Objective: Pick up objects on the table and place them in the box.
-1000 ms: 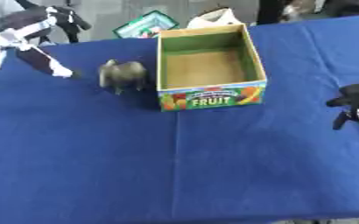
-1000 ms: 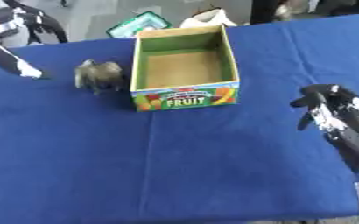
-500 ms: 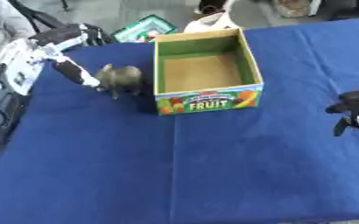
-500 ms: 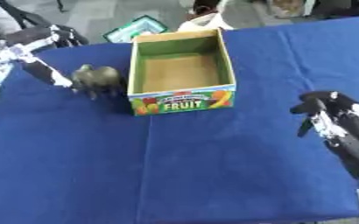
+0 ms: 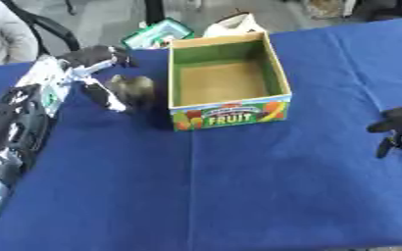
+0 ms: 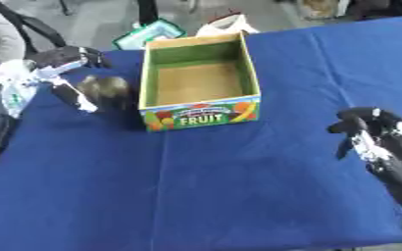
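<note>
I had the left hand (image 5: 97, 73) just to the left of the open cardboard box with green inner walls and a printed FRUIT label (image 5: 228, 113), beside the small rounded brown-grey object (image 5: 134, 89) I meant to pick up. That object sat on the blue tablecloth (image 5: 264, 186) close against the box's left wall, and what it was exactly I could not make out. The hand's fingers were spread, dark ones arched over the far side of the object and a lighter one reaching down along its near left side. They bracketed it, and I judged they had not yet closed on it, though I could not tell whether any finger touched it.

The box was empty inside. The right hand (image 6: 367, 132) sat well to the right of the box near the table's edge, fingers loosely curled and holding nothing.

To do this step well, I thought the hand should settle lower and centre over the object before closing. It should then lift straight up to clear the box's left wall before moving over the opening.
</note>
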Controlling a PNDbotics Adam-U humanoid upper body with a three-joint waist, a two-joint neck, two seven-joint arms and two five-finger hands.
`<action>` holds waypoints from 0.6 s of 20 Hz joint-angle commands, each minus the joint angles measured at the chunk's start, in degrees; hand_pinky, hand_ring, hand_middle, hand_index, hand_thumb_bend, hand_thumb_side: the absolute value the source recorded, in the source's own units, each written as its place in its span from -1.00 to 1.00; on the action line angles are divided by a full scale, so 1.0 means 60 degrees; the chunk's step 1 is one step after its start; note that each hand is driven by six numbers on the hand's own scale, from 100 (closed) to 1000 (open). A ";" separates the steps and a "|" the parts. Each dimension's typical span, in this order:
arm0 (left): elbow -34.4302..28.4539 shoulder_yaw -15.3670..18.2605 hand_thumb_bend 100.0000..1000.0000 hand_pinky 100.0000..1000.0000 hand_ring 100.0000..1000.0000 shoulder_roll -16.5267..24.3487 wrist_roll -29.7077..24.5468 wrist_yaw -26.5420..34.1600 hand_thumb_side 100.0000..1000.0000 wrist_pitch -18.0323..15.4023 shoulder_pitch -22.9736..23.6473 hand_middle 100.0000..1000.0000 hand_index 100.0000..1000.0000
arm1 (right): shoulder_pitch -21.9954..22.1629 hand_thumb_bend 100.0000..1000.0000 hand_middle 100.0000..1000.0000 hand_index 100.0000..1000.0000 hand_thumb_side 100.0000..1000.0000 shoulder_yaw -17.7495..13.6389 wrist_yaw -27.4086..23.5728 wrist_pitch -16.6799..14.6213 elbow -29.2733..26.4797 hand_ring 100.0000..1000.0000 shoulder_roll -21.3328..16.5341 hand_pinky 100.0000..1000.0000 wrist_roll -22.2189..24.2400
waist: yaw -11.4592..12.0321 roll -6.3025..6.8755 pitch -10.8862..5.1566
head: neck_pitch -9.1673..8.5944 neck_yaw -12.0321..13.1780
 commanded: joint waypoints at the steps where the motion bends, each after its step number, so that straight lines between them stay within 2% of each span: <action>1: -0.0047 0.0093 0.32 0.34 0.42 0.0121 0.0584 -0.0281 -0.37 0.0138 -0.0142 0.37 0.63 | -0.0136 -1.00 -0.09 0.31 -0.22 -0.0010 0.0057 -0.0008 -0.0114 0.23 -0.0128 -0.40 0.0044 | -0.0034 -0.0030 -0.0103 | -0.0114 0.0052; 4: 0.0055 0.0053 0.28 0.30 0.33 0.0060 0.0853 -0.0534 -0.35 0.0210 -0.0082 0.27 0.58 | -0.0154 -1.00 -0.09 0.31 -0.22 -0.0017 0.0052 -0.0016 -0.0120 0.23 -0.0124 -0.40 0.0043 | -0.0073 -0.0049 -0.0075 | -0.0142 0.0058; 8: 0.0153 0.0035 0.10 0.19 0.14 0.0014 0.0951 -0.0784 -0.40 0.0238 -0.0029 0.07 0.46 | -0.0160 -1.00 -0.09 0.31 -0.23 -0.0021 0.0052 -0.0030 -0.0117 0.23 -0.0122 -0.40 0.0044 | -0.0067 -0.0075 -0.0053 | -0.0143 0.0057; 12: 0.0159 0.0043 -0.13 0.07 -0.08 0.0013 0.1070 -0.0929 -0.47 0.0236 0.0007 -0.17 0.22 | -0.0171 -1.00 -0.09 0.31 -0.23 -0.0024 0.0048 -0.0042 -0.0117 0.23 -0.0113 -0.40 0.0055 | -0.0053 -0.0095 -0.0044 | -0.0151 0.0051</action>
